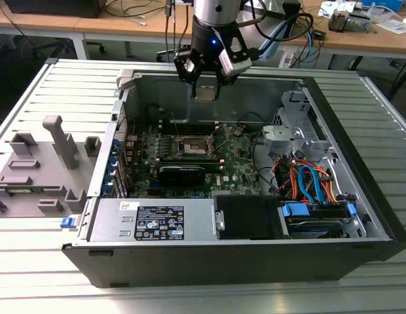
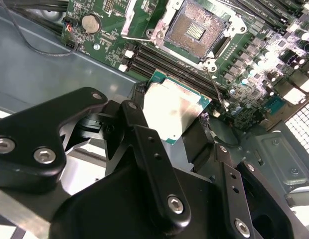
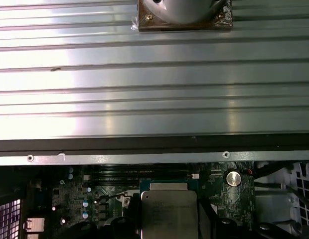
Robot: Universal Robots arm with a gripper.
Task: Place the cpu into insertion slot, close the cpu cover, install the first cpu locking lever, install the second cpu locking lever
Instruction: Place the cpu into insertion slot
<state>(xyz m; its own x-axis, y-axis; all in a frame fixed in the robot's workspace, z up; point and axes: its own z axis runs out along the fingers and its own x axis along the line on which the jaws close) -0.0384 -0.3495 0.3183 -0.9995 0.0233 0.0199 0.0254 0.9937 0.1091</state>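
In the exterior view, the gripper (image 1: 205, 90) hangs over the far side of an open computer case (image 1: 255, 252), its fingers closed on the cpu (image 1: 207, 95). The insertion slot (image 1: 193, 145) lies well below the tool on the green circuit board (image 1: 239, 163), uncovered and without a chip.

In the second wrist view, black fingers (image 2: 144, 144) pinch the silver-topped cpu (image 2: 177, 112) by opposite edges. The insertion slot (image 2: 194, 31) sits beyond the fingertips, its dark middle exposed.

In the first wrist view, the cpu (image 3: 169, 214) sits at the tool's tip over the circuit board (image 3: 89, 199), with a slatted metal table (image 3: 144, 74) farther out.
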